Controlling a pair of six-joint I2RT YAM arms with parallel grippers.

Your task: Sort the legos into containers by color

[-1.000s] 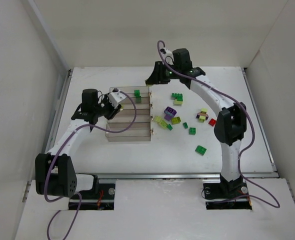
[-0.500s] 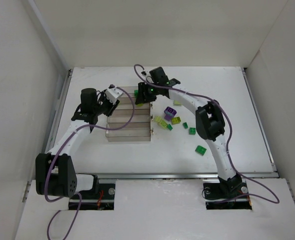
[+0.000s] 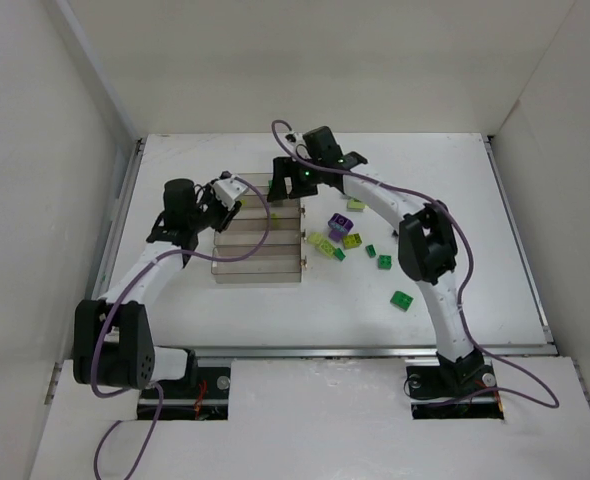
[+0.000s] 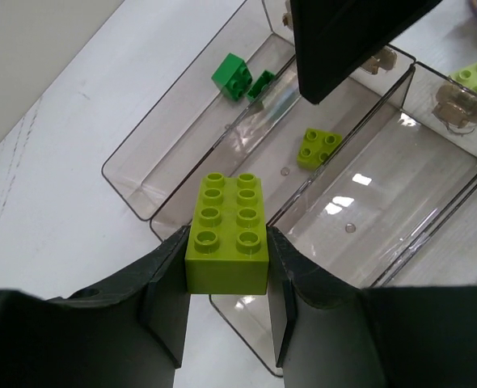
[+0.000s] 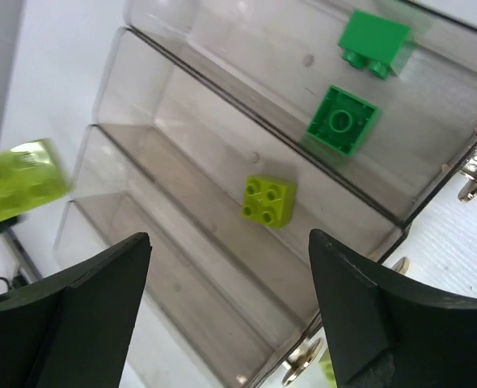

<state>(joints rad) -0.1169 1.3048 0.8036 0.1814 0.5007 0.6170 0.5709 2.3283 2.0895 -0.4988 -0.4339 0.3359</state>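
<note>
The containers form a clear four-bin tray (image 3: pixel 257 262). My left gripper (image 3: pixel 222 194) is shut on a yellow-green 2x4 lego (image 4: pixel 227 233) and holds it above the tray's left end, over the second bin from the far side (image 4: pixel 335 186). That bin holds a yellow-green 2x2 lego (image 4: pixel 318 147). The farthest bin holds two dark green legos (image 4: pixel 233 75). My right gripper (image 3: pixel 283 181) is open and empty above the tray's right end. Its view shows the yellow-green 2x2 lego (image 5: pixel 268 200), the green legos (image 5: pixel 342 120) and the held brick (image 5: pixel 20 182).
Loose legos lie right of the tray: a purple one (image 3: pixel 340 225), yellow-green ones (image 3: pixel 321 243) and green ones (image 3: pixel 402 299). The red lego is hidden. White walls enclose the table on three sides.
My right arm has swung left from the back of the table to above the tray's right end. My left gripper has barely moved and still holds the yellow-green brick.
</note>
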